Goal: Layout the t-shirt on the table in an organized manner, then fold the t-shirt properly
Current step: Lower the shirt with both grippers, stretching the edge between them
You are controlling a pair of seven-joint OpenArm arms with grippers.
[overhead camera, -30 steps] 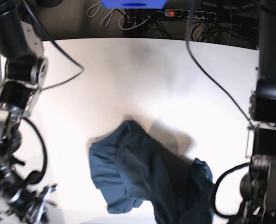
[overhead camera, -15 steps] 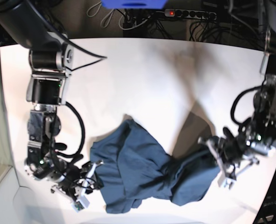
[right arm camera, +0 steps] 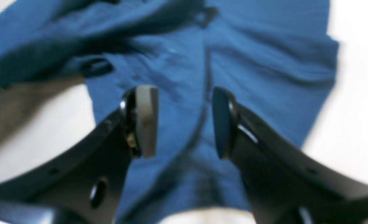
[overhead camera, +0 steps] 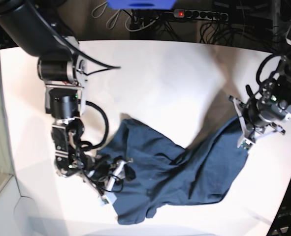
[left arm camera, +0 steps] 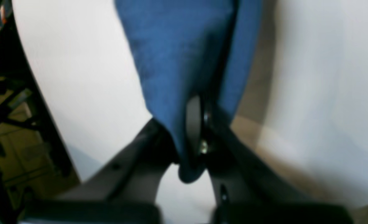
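T-shirt position: the t-shirt [overhead camera: 175,177] is spread in a crumpled band across the near half of the worktop [overhead camera: 155,78], one end bunched at the base view's lower left, the other drawn up toward the right edge.

Left gripper: the left gripper [left arm camera: 194,124] is seen shut tight, a pinched fold of the blue cloth clamped between its fingers [left arm camera: 192,121]; in the base view the cloth is pulled into a taut point at that grip [overhead camera: 246,129].

Right gripper: the right gripper [right arm camera: 184,123] is held with its fingers [right arm camera: 145,121] standing well apart above the fabric; nothing is gripped, and a seam line is seen between them.

Handling: the cloth is judged light, limp and non-fragile; it drapes and wrinkles readily, and no shape is kept unless tension is applied from two points.

Grip: a hem, shoulder or sleeve edge is judged the best hold, since a pinch in the middle only gathers folds.

Risk: thin cloth may slip from a shallow pinch, or two layers may be caught together.
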